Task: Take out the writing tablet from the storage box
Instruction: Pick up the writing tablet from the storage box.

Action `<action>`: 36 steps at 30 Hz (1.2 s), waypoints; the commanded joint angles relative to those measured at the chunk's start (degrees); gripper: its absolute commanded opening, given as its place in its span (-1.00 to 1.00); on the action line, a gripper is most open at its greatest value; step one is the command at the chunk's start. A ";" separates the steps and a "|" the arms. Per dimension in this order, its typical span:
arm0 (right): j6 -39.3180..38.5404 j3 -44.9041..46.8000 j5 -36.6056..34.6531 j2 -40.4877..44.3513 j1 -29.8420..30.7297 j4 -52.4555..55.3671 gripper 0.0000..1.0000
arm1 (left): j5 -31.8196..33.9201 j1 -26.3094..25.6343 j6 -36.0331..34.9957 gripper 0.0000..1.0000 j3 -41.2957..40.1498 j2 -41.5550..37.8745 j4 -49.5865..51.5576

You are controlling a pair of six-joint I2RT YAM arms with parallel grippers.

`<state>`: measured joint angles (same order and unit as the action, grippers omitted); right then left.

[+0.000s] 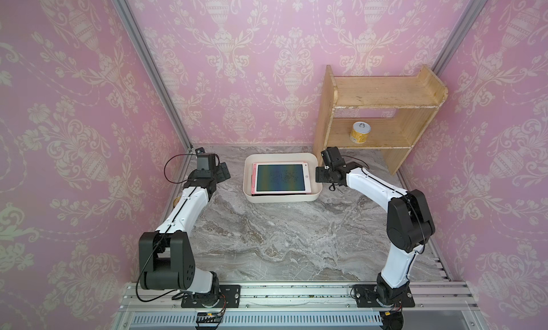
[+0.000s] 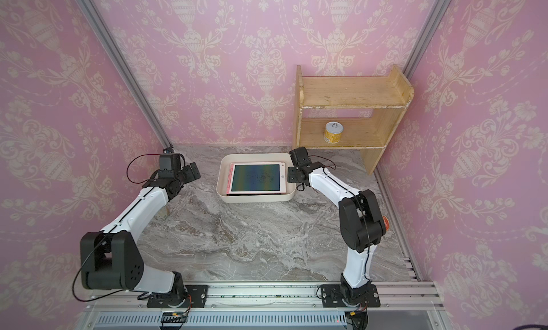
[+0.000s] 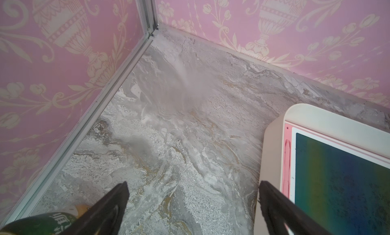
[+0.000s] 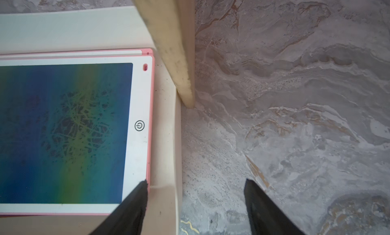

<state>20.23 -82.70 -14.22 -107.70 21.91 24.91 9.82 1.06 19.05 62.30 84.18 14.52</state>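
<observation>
The off-white storage box [image 1: 281, 197] [image 2: 255, 198] sits at the back middle of the marble table. Flat inside it lies the writing tablet [image 1: 280, 177] [image 2: 255, 178], pink-framed with a white bezel and a blue-green screen; a second pink edge shows under it. My right gripper [image 1: 319, 174] [image 4: 195, 180] is open astride the box's right wall [image 4: 166, 139]. One finger is over the tablet's [image 4: 63, 128] near right corner, the other outside over the table. My left gripper [image 1: 224, 171] [image 3: 193, 182] hangs open just left of the box [image 3: 272, 139], holding nothing.
A wooden two-tier shelf [image 1: 382, 106] stands at the back right with a yellow can [image 1: 360, 132] on its lower tier. Its leg [image 4: 175, 44] rises close beside the box's right wall. A dark green container [image 3: 42, 223] lies beneath the left arm near the left wall.
</observation>
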 commanded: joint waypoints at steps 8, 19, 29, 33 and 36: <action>0.87 -2.63 -1.12 -6.10 1.31 -0.07 -0.03 | -2.22 -4.32 0.14 0.99 6.08 4.42 3.80; -0.26 -2.34 -0.88 -6.73 1.62 -1.44 -0.45 | -5.14 -8.92 0.85 0.99 11.11 8.07 6.34; -0.90 -3.51 -1.26 -7.09 1.58 -0.97 -0.73 | -9.95 -11.59 0.70 0.99 14.31 11.63 8.24; -0.80 -3.48 -1.32 -7.00 1.70 -0.83 -0.94 | -12.23 -12.04 2.67 0.99 15.44 13.31 9.28; -0.88 -3.68 -1.23 -7.08 1.73 -0.69 -1.00 | -14.22 -12.48 5.42 0.99 15.45 13.92 8.30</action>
<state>19.31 -85.01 -14.37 -114.52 23.51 23.51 -0.97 -10.59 20.99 76.38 97.21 21.96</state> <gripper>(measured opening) 0.047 0.993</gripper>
